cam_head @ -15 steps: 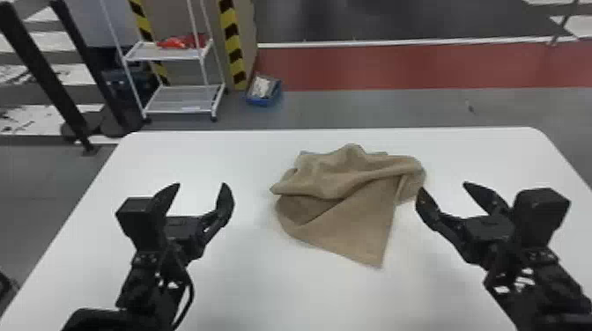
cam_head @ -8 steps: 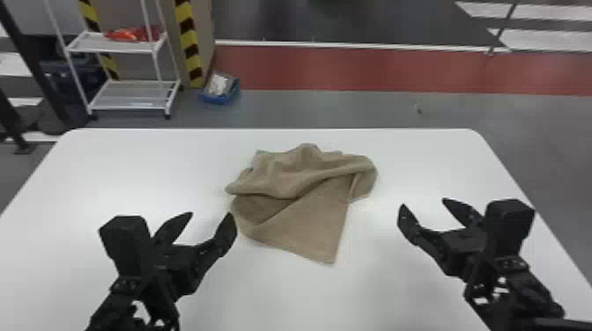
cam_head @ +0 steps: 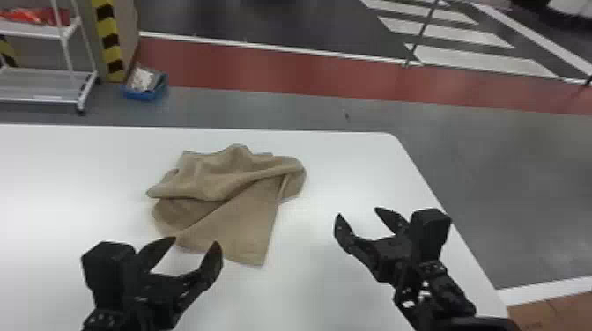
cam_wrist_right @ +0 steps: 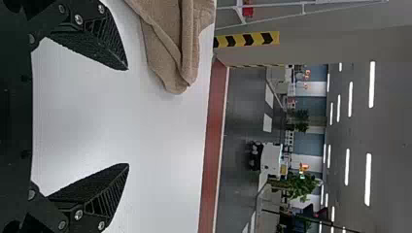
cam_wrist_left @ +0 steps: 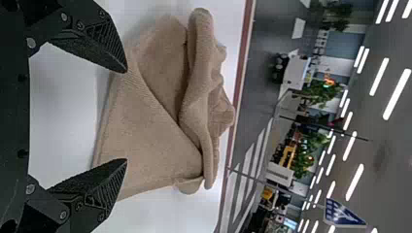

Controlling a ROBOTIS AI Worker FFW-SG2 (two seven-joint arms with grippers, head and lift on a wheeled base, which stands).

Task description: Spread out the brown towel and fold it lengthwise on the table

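The brown towel [cam_head: 229, 193] lies crumpled on the white table [cam_head: 330, 281], its far part bunched in folds and a flatter corner pointing toward the robot. In the head view my left gripper [cam_head: 195, 246] stands open at the towel's near left side, holding nothing. My right gripper [cam_head: 359, 213] is open too, to the right of the towel and apart from it. The left wrist view has the towel [cam_wrist_left: 150, 116] beyond the spread fingers of my left gripper [cam_wrist_left: 127, 115]. In the right wrist view, part of the towel [cam_wrist_right: 170, 43] lies off to one side of my right gripper [cam_wrist_right: 128, 116].
The table's far edge [cam_head: 334, 131] runs behind the towel, and its right edge slants past my right arm. On the floor beyond stand a white shelf rack [cam_head: 44, 83] and a blue bin [cam_head: 145, 90].
The head view has swung right, shifting the table and towel leftward in it. My left gripper now appears nearer to the towel's near corner. Both grippers remain open.
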